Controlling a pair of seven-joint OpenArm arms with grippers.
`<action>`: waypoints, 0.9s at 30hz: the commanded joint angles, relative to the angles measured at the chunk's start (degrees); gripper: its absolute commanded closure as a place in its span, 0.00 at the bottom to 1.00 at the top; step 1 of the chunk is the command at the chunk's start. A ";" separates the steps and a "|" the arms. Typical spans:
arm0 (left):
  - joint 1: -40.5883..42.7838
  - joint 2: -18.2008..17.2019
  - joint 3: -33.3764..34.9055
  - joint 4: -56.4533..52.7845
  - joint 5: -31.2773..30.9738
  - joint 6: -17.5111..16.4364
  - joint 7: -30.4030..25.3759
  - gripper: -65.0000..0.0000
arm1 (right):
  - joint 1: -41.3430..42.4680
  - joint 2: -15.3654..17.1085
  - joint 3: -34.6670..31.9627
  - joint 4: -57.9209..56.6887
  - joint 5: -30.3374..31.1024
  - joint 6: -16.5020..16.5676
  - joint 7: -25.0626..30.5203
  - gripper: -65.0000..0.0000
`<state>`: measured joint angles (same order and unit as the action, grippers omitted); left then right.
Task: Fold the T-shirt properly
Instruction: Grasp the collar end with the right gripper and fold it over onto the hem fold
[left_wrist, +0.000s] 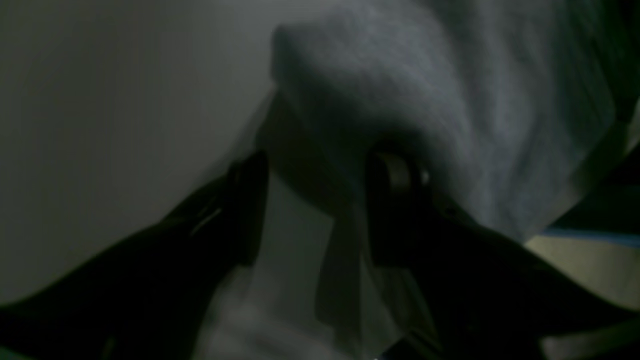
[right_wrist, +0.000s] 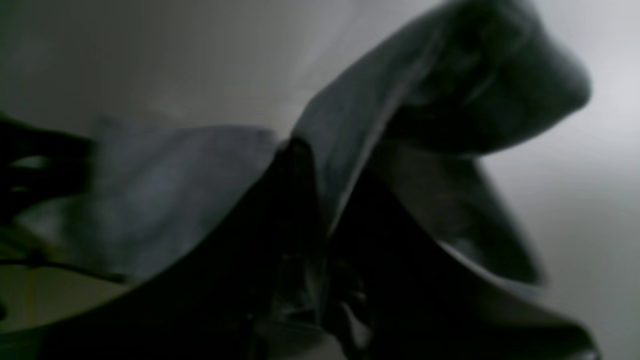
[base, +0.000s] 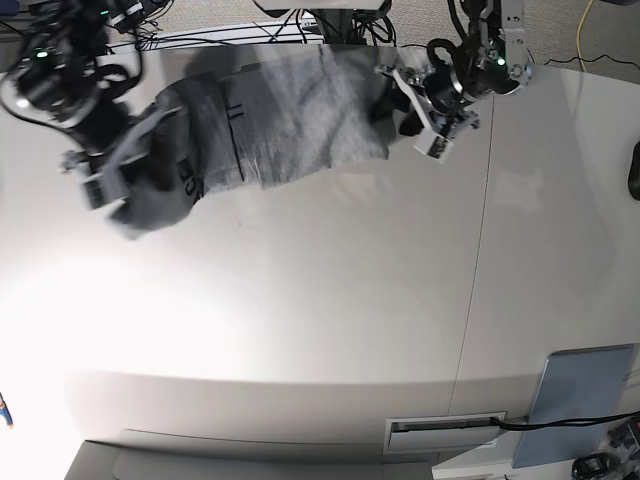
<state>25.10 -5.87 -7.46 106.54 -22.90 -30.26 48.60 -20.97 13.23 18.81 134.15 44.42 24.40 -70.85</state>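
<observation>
**Grey tee stretched between two claws at the far edge of the surface**

The T-shirt (base: 270, 120) lies bunched across the far part of the pale surface (base: 330, 300), spread from one arm to the other. It is heather grey; a strip of black lettering shows along a fold near its left side in the base view.

The right claw (right_wrist: 322, 200) is closed on the T-shirt: in its wrist view the two dark fingers (right_wrist: 280, 210) stand pressed together with a ridge of grey cloth pinched between them, and a loose flap of the fabric curls over above. In the base view this claw (base: 105, 185) sits at the shirt's drooping end, where the cloth hangs in a rounded lump.

The left claw (left_wrist: 315, 200) stands with its jaws apart. Its wrist view shows one dark finger (left_wrist: 247, 200) clear of the cloth and the other tucked under a rounded fold of the T-shirt (left_wrist: 400, 100), which drapes over it; the view is dim and blurred. In the base view the left claw (base: 420, 110) is at the shirt's opposite edge.
</observation>
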 joint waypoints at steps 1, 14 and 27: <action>-0.46 0.13 1.07 0.83 -1.36 0.07 -1.11 0.50 | 0.17 -0.37 -1.60 0.85 0.13 -0.33 2.05 1.00; -10.16 0.13 9.97 -9.07 -1.22 4.83 -2.21 0.50 | -1.55 -6.25 -20.85 0.85 -6.32 -0.92 3.19 1.00; -12.59 -0.02 9.49 -5.73 -4.11 0.17 -3.41 0.50 | -1.73 -6.27 -28.00 0.85 -14.93 -3.85 7.67 1.00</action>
<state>13.02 -6.04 2.15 99.55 -25.74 -29.67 46.57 -22.87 6.81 -9.08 134.04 28.53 20.51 -65.30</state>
